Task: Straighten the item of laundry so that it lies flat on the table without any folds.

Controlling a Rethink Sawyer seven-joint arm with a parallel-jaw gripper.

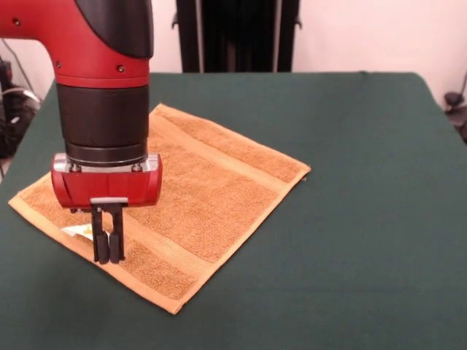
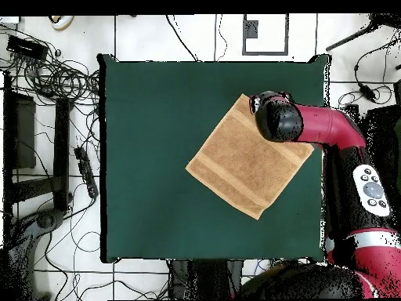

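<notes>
The gripper (image 1: 109, 251) hangs with its fingers (image 1: 103, 244) pressed narrowly together, gripping nothing; the towel (image 1: 197, 189) lies spread flat beneath them on the table (image 1: 365, 182); a small white tag (image 1: 79, 231) sits just beside the fingertips.

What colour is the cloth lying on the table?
The towel is orange-tan, with two flat woven bands across it; it shows best in the front view.
</notes>
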